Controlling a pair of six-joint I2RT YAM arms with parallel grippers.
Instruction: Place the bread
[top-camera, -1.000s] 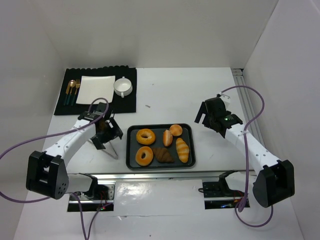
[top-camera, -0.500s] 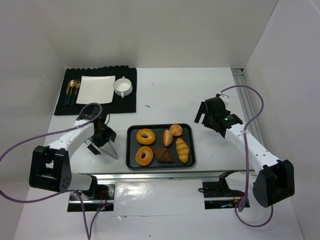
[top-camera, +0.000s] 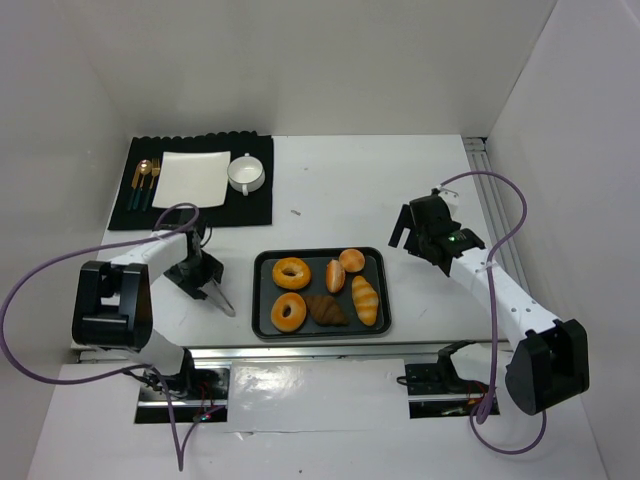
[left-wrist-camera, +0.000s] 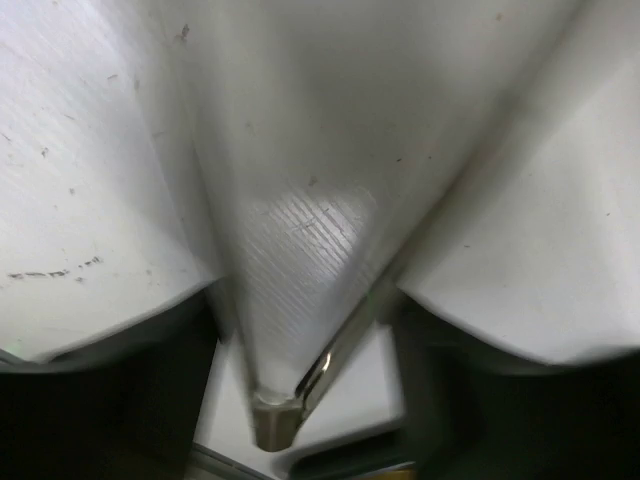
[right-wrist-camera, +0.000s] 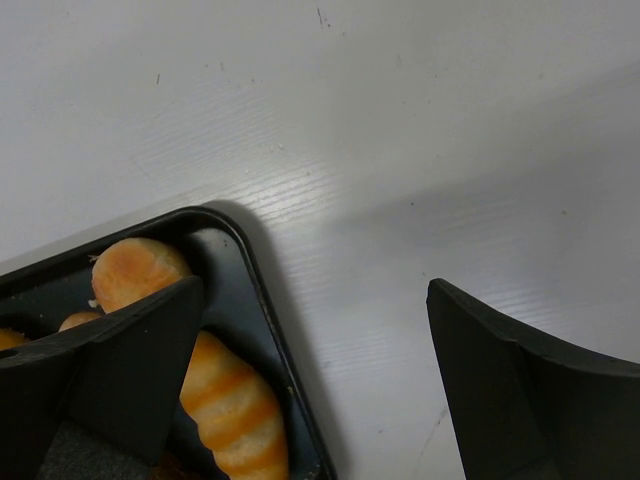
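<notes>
Several breads lie on a dark tray (top-camera: 262, 300): two ring doughnuts (top-camera: 292, 272), a brown croissant (top-camera: 326, 311), round rolls (top-camera: 351, 260) and a striped long roll (top-camera: 365, 299). Metal tongs (top-camera: 222, 298) lie on the table left of the tray. My left gripper (top-camera: 197, 272) is down around their spread arms. In the left wrist view the tongs (left-wrist-camera: 275, 425) spread upward in a V between my dark fingers (left-wrist-camera: 120, 400), and the left gripper (left-wrist-camera: 305, 300) is against both arms. My right gripper (top-camera: 405, 232) hangs open beside the tray's right rim (right-wrist-camera: 265, 300).
A black placemat (top-camera: 255, 205) at the back left carries a white square plate (top-camera: 190, 178), a white cup (top-camera: 245, 173) and cutlery (top-camera: 145, 182). A metal rail (top-camera: 490, 170) runs along the right side. White walls enclose the table.
My left arm has folded back, bringing its gripper left and down to the tongs' spread arms, and its jaws have narrowed around them. The right arm has stayed still.
</notes>
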